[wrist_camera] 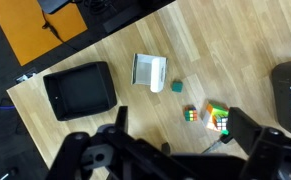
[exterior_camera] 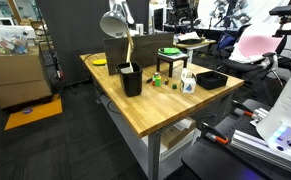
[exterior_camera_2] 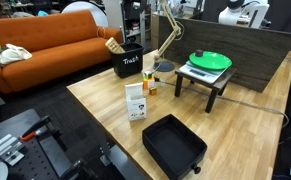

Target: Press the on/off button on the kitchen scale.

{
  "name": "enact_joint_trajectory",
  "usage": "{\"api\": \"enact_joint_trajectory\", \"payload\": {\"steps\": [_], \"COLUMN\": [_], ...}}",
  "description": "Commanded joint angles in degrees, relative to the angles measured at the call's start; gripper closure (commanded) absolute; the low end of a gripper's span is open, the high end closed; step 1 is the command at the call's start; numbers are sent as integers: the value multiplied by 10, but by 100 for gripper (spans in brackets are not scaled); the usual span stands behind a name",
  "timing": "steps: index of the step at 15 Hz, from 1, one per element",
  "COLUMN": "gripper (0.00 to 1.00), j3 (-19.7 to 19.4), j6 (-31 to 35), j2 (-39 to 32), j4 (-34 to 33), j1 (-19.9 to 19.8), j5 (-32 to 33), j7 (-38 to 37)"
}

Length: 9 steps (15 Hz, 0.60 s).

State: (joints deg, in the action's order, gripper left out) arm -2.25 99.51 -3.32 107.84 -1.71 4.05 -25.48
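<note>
The kitchen scale (exterior_camera_2: 199, 72) is a flat white unit on a small black stand, with a green plate (exterior_camera_2: 211, 60) on top. It also shows in an exterior view (exterior_camera: 171, 53) at the table's far side. Its button is too small to make out. In the wrist view the scale is out of view. My gripper (wrist_camera: 181, 130) hangs high above the wooden table with its two dark fingers spread wide and nothing between them. Below it lie two Rubik's cubes (wrist_camera: 216, 118).
On the table (exterior_camera_2: 105, 100) stand a black tray (wrist_camera: 80, 90), a white carton (wrist_camera: 150, 70), a small green cube (wrist_camera: 175, 87) and a black bin (wrist_camera: 290, 95). A desk lamp (exterior_camera: 115, 25) leans over the bin. An orange sofa (exterior_camera_2: 45, 50) stands behind.
</note>
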Motion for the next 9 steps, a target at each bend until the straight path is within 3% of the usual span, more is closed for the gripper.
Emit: {"api": "enact_joint_trajectory", "payload": {"steps": [1, 9], "gripper": [0, 0], "j3": [-3, -31], "j6": [-3, -3], "j2": [-4, -46], "j4": [-7, -52], "j1": [-1, -17], "j5": [-5, -28], "j7": [-5, -35]}}
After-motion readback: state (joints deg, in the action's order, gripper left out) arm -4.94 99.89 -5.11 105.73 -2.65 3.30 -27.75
